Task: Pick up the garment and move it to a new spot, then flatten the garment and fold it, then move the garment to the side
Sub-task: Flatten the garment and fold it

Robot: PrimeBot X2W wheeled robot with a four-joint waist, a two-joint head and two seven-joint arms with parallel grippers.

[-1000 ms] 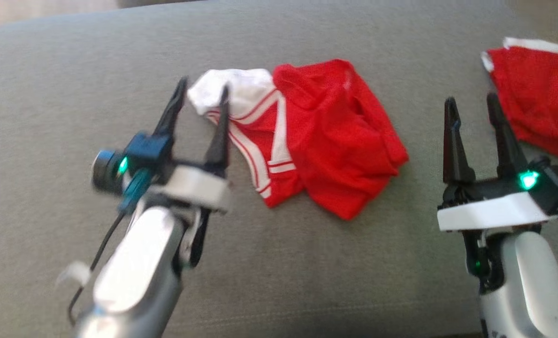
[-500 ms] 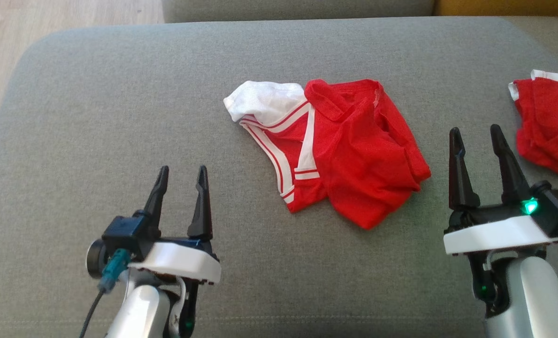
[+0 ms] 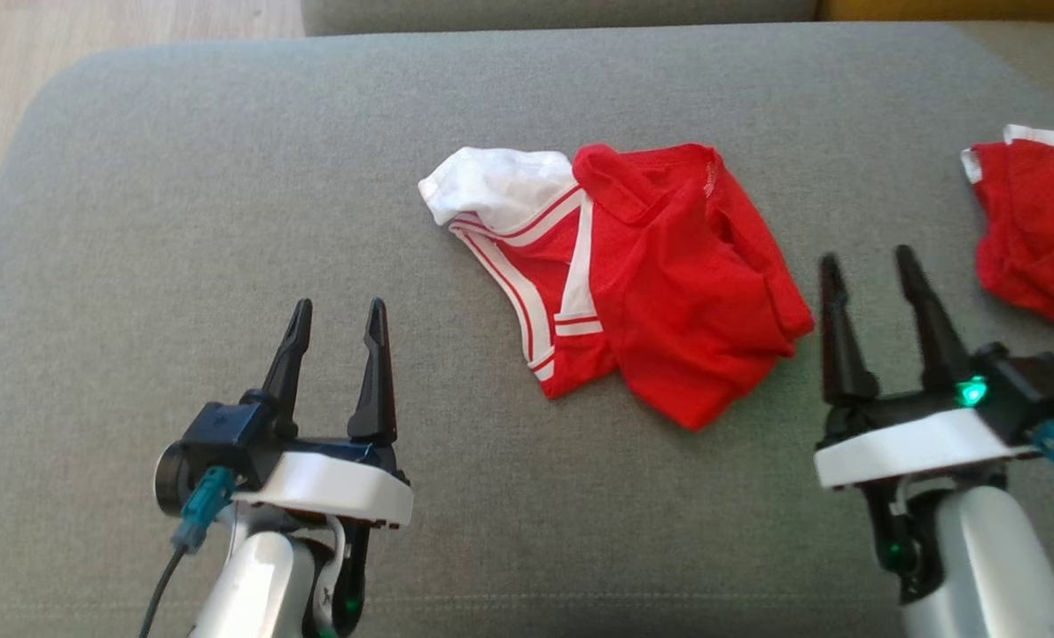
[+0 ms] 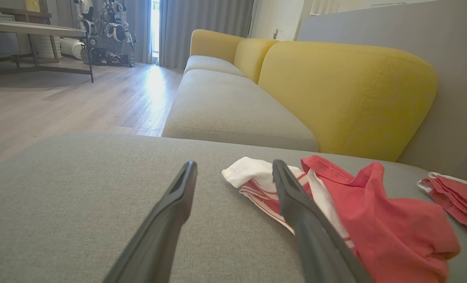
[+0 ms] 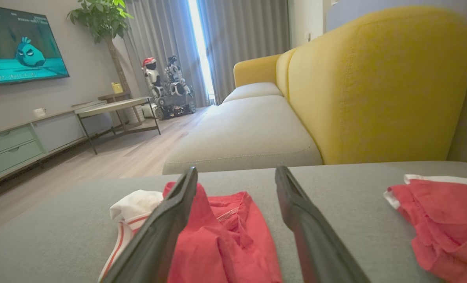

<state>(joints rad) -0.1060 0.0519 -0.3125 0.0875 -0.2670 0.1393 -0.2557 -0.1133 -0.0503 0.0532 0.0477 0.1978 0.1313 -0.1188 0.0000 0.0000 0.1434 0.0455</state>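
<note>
Surface: a grey cushion (image 3: 225,177) of coarse woven upholstery, broad and flat with rounded corners. A pale wood-plank floor (image 3: 92,27) shows past its far left corner. In the left wrist view a yellow backrest (image 4: 347,90) with stitched seams rises behind it.

Task item: the garment (image 3: 659,292) lies crumpled near the middle of the cushion, resting on the fabric and held by nothing. Its body is a red, fine mesh-like knit, bunched into soft folds with a raised ridge along its far edge. The left portion carries flat white bands and thin red-and-white striping that curves along a hem. A plain white panel is gathered into a lump at its far left corner.

Left gripper (image 3: 339,310): two long, dark, tapering fingers of matt finish, spread apart and empty. It stands over bare cushion to the near left, well apart from the garment.

Right gripper (image 3: 868,259): fingers of the same form, likewise parted with nothing between them. It is positioned just beside the garment's right edge. Contact cannot be confirmed.

Other item: a second red cloth (image 3: 1036,230) with a white border lies at the cushion's right edge. A strip of bare grey fabric separates it from the garment.
</note>
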